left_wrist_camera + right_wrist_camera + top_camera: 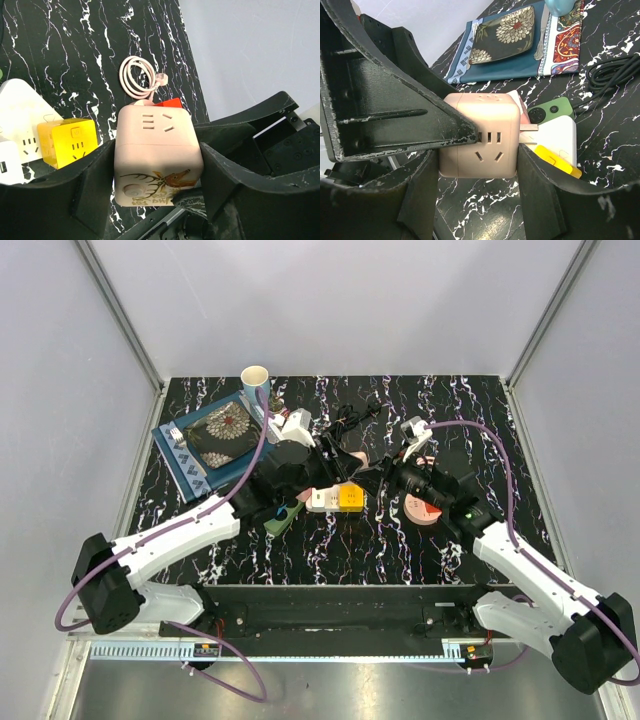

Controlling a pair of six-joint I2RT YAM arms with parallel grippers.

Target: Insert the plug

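A pink cube socket (157, 150) with a deer drawing is held just above the table, and a coiled pink cord (134, 75) lies behind it. My left gripper (157, 172) has both pads pressed against the cube's sides. My right gripper (479, 190) is shut on the same cube (480, 145) across its other two sides. Flat metal prongs (530, 128) stick out of the cube toward the white power strip (559, 137). A yellow cube (67, 142) is plugged into that strip. In the top view, both grippers meet at the cube (352, 457) at mid-table.
A green remote-like device (549, 110) lies beside the strip, and a black cable (615, 70) is behind it. A patterned plate on a blue mat (215, 435) and a light blue cup (256, 378) are at the back left. A pink disc (422, 510) lies under the right arm.
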